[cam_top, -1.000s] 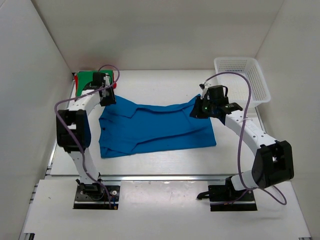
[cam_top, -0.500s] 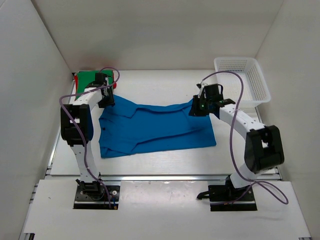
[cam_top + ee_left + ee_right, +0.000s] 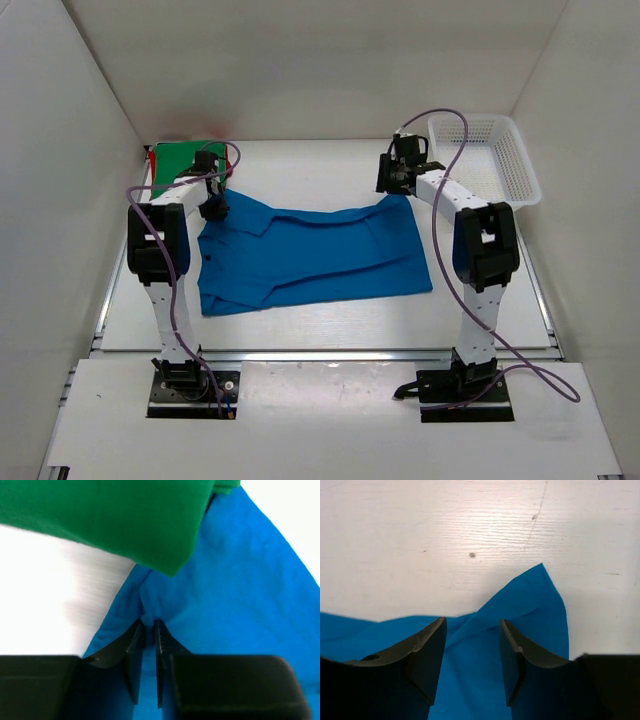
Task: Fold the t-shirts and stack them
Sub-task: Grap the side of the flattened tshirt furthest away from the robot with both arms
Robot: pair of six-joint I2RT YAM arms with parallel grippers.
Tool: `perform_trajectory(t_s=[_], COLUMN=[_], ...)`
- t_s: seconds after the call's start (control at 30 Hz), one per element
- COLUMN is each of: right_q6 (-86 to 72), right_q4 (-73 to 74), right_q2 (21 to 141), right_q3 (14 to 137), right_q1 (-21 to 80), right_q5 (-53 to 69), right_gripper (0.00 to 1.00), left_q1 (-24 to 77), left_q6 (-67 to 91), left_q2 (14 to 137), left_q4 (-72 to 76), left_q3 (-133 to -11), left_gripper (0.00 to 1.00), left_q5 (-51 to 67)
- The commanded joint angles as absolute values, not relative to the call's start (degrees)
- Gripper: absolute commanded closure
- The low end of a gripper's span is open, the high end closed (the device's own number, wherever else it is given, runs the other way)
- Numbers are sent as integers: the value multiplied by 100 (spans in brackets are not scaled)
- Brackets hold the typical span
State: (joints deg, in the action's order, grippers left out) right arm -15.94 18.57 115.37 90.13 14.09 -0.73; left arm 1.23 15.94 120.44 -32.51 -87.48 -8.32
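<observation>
The blue t-shirt [image 3: 310, 255] lay spread on the white surface [image 3: 320, 170]. The left tool [image 3: 147, 630] pinched its far left edge. The right tool [image 3: 472, 630], gaping over the far right corner, probably needed a deep bite.

The red shirt [image 3: 152, 160] is hiding under the green shirt [image 3: 178, 158] at the far left corner of the table [image 3: 300, 170], and only a thin edge is peeking out. From above, the left gripper [image 3: 213, 206] is covering part of the green shirt.

In the left wrist view, the green shirt is looking blurry and running off the top edge. The blue shirt [image 3: 240, 605] is running off the right edge. The left gripper's fingers [image 3: 134, 645] are sitting very close together on the blue cloth. It is too hard to tell if they are pinching it.

From above, the right gripper [image 3: 395, 185] is covering the blue shirt's far right corner.
</observation>
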Motion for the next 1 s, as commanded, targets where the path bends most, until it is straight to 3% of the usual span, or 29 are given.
perform_trajectory(t_s=[0.0,0.1,0.23,0.37,0.6,0.87,0.97], right_q6=[-1810,-1872,-1995,-2040,-2004,-1960,-1942], right_q4=[2074,2188,2189,2127,2207,2566,2698], right_q2=[11838,12085,12252,12331,12603,13112,13289], right_q3=[9439,9667,9677,9694,10001,10800,11065], right_q1=[1309,1257,1204,1116,1072,1107,1082], right_q5=[-553,-685,-887,-940,-905,-993,-993], right_gripper=[56,56,55,55,54,53,62], left_q1=[132,123,158,141,150,158,193], left_q6=[1617,1582,1591,1591,1608,1617,1652], left_q2=[11909,11795,11672,11602,11593,11505,11461], left_q4=[-3252,-3217,-3173,-3173,-3217,-3296,-3287], left_q3=[-8859,-8824,-8824,-8842,-8868,-8982,-9009], left_gripper=[76,65,65,82,85,100,100], left_q5=[-835,-853,-756,-694,-633,-589,-519])
